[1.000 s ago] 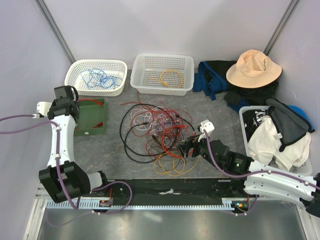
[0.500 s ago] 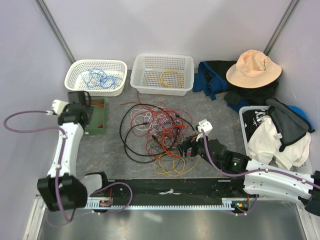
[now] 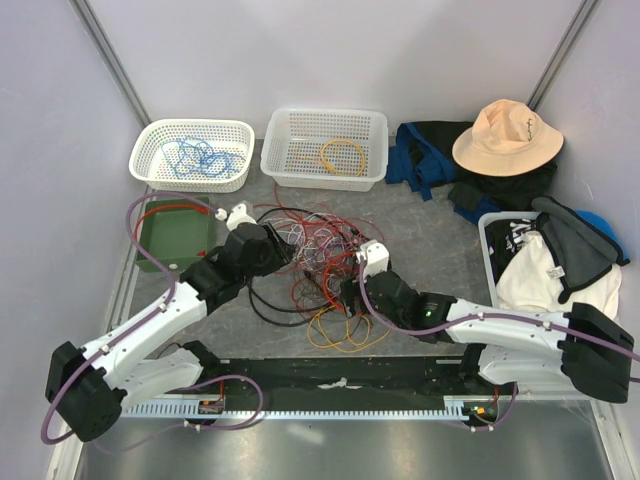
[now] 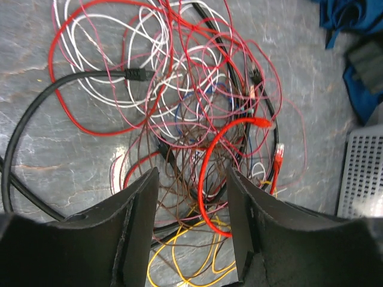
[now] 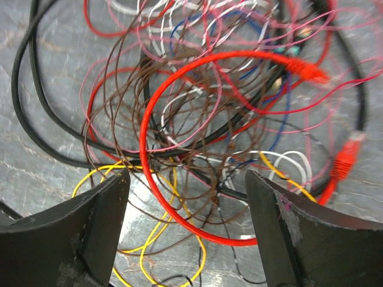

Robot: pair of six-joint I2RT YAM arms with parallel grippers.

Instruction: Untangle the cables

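Observation:
The cables [image 3: 310, 265] lie in one tangled heap mid-table: thin red, maroon, white, blue and yellow loops with a thicker black one [image 3: 255, 290]. My left gripper [image 3: 272, 252] is open and empty above the heap's left side. In the left wrist view its jaws [image 4: 191, 224] frame a red loop [image 4: 205, 173], maroon wires and yellow wire [image 4: 179, 263]. My right gripper [image 3: 348, 296] is open and empty over the heap's lower right. In the right wrist view its jaws [image 5: 187, 227] straddle a bright red loop [image 5: 143, 149] above yellow wire [image 5: 161, 239].
Two white baskets stand at the back: the left one [image 3: 190, 125] holds a blue cable [image 3: 195, 157], the right one [image 3: 325, 113] an orange cable [image 3: 343, 157]. A green tray [image 3: 170, 240] lies left. A hat [image 3: 505, 135], clothes and a laundry bin [image 3: 487, 225] fill the right.
My left arm has swung from over the green tray to the left side of the heap. My right gripper has come down closer to the heap. Both stay open.

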